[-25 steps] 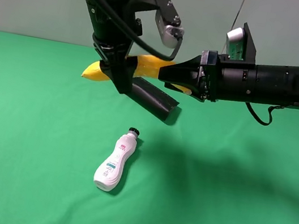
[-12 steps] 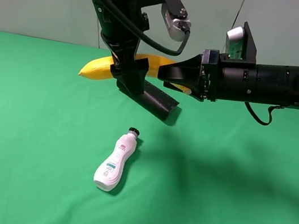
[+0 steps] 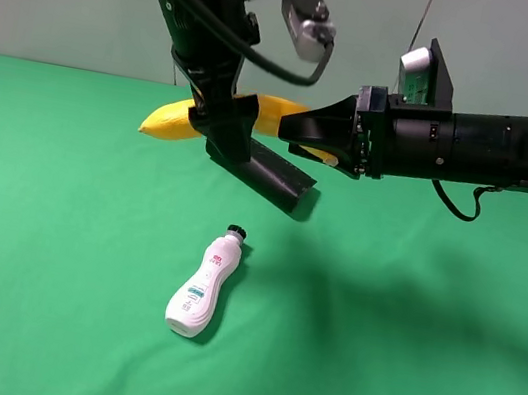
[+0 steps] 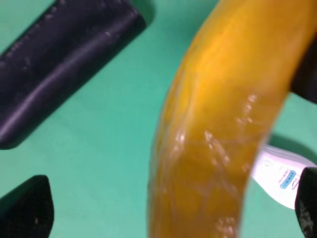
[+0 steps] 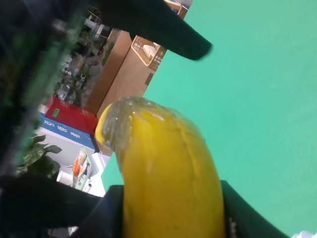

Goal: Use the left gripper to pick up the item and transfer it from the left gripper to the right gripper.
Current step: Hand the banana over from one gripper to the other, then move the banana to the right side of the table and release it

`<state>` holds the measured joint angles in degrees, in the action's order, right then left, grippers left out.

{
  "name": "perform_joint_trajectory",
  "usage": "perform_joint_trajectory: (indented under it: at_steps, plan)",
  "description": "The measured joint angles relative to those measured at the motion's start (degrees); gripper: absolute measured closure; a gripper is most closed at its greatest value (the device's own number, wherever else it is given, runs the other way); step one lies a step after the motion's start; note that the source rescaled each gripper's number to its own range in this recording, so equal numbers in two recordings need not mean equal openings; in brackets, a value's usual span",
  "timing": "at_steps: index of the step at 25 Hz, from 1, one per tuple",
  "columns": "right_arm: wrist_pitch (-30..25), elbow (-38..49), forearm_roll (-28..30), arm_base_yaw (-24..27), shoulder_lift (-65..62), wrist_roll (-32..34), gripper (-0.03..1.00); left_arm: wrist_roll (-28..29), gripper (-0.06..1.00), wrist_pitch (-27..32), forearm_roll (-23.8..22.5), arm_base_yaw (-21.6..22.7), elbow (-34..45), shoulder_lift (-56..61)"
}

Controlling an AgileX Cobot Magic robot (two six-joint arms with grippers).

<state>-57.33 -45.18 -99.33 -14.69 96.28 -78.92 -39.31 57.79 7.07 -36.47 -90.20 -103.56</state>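
A yellow banana (image 3: 167,121) hangs level in the air above the green table. My right gripper (image 3: 300,133) is shut on its right end; in the right wrist view the banana (image 5: 163,158) sits squeezed between the dark fingers (image 5: 111,210). My left gripper (image 3: 223,128) straddles the banana's middle with its jaws apart. In the left wrist view the banana (image 4: 218,124) runs between the fingertips (image 4: 25,208), with green cloth showing in the gap on one side.
A black case (image 3: 273,174) lies on the green table (image 3: 423,336) under the grippers and shows in the left wrist view (image 4: 59,59). A white bottle (image 3: 203,289) with a black cap lies nearer the front.
My left gripper has opened around the banana and its arm has shifted right and slightly up. The banana's left end has risen a little. The right arm has stayed still.
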Motion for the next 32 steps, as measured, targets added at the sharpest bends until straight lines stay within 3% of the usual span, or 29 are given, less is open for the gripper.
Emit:
perform_joint_trajectory:
  at_steps: [10,21,32]
  plan:
    - [0.0,0.0,0.0,0.0,0.0,0.0,0.97,8.0,-0.01,1.3,-2.7,0.0,0.0,8.9]
    - [0.0,0.0,0.4,0.0,0.0,0.0,0.97,16.7,-0.01,9.0,-4.3,0.0,0.4,17.3]
    - [0.2,0.0,0.7,0.0,0.0,0.0,0.97,27.1,-0.01,9.1,-5.2,0.0,16.0,29.0]
